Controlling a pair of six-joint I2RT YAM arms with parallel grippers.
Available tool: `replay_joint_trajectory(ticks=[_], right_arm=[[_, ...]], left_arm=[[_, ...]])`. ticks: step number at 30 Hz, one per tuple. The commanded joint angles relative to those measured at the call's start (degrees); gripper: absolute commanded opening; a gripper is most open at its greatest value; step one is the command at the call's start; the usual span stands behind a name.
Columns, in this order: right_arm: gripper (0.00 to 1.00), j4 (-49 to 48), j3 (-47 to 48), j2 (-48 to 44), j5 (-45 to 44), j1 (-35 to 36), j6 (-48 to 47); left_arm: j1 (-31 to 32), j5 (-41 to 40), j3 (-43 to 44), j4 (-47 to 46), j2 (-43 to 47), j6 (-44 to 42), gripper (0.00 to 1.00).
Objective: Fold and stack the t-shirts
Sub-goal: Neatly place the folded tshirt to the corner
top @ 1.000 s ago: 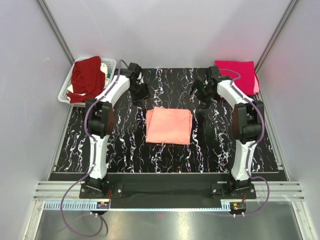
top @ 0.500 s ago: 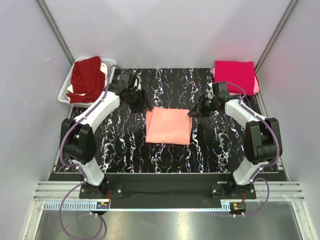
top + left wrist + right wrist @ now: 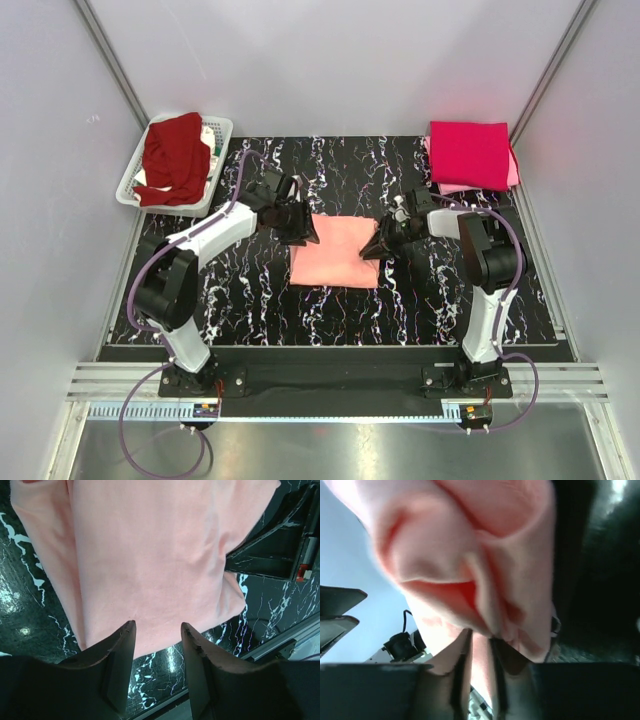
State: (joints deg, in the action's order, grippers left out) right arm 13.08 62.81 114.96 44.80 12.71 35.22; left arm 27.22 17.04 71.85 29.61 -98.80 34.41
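Observation:
A folded salmon-peach t-shirt [image 3: 335,258] lies mid-table. My left gripper [image 3: 302,232] sits at its far-left corner; in the left wrist view the gripper [image 3: 157,632] is open above the shirt's [image 3: 150,560] edge, with nothing between the jaws. My right gripper [image 3: 378,246] is at the shirt's right edge. In the right wrist view that gripper [image 3: 481,645] is shut on a bunched fold of the salmon fabric [image 3: 470,555]. A dark red t-shirt [image 3: 170,155] hangs in the basket. A crimson t-shirt [image 3: 470,152] lies folded at the back right, on a light pink one [image 3: 449,187].
A white plastic basket [image 3: 218,131] stands at the back left corner, on the black marbled mat [image 3: 250,310]. Grey walls close in both sides. The right gripper's body [image 3: 272,545] shows in the left wrist view beside the shirt.
Both arms came forward from the back of the table to the salmon shirt's sides. The right gripper closed on its right edge and bunched it. The left jaws narrowed a little.

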Motion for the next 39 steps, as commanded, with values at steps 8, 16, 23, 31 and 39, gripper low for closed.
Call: replay_joint_trajectory(ticks=[8,16,23,31,39], right_arm=[[0.68,11.17,7.94,-10.27,-1.55,0.12,-12.72],[0.98,14.78,7.07,-16.17,-10.59,-3.04,-14.12],[1.00,13.72,6.80,-10.82,-15.09,-4.45,-15.36],[0.93,10.83,8.82,-0.44,-11.85,-4.19,-12.29],[0.57,12.23,13.83,8.00,-9.02,4.08,-11.14]], left_arm=[[0.20,-14.39,6.10,2.03,-1.03,-8.13,0.51],[-0.06,-18.79,10.59,3.18,-7.45,-10.07,0.52],[-0.59,-18.97,6.99,5.36,-3.34,-7.70,0.51],[-0.59,-22.22,-2.41,11.61,14.67,-7.00,0.53],[-0.59,-23.71,-15.34,17.93,36.89,-5.50,0.55]])
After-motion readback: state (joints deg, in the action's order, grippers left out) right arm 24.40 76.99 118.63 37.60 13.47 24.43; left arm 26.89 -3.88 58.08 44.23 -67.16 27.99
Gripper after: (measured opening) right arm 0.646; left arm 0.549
